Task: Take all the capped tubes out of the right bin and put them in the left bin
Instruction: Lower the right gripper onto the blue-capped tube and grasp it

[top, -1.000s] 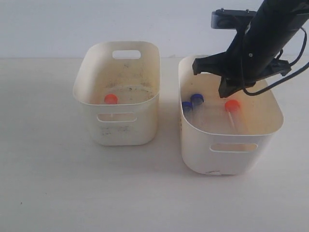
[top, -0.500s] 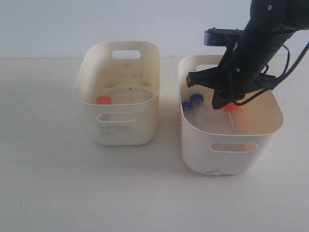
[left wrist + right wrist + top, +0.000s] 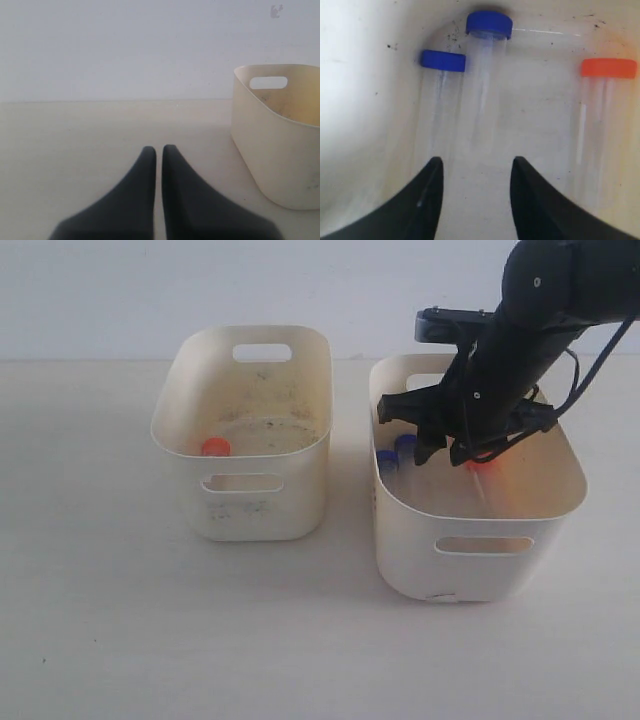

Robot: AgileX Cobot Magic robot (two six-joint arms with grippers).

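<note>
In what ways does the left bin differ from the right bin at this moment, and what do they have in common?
The left bin holds a single orange-capped tube; the right bin holds two blue-capped tubes and an orange-capped one. The left bin's floor is speckled with dirt; the right bin looks cleaner. The open right gripper is down inside the right bin; no gripper is in the left bin. Both are cream-white, rounded, with handle slots.

A pale, matte table [image 3: 100, 620] carries two cream-white bins directly on its surface. The right bin [image 3: 470, 550] stands just beside the left bin [image 3: 243, 502], not touching it, bare tabletop between them.
</note>
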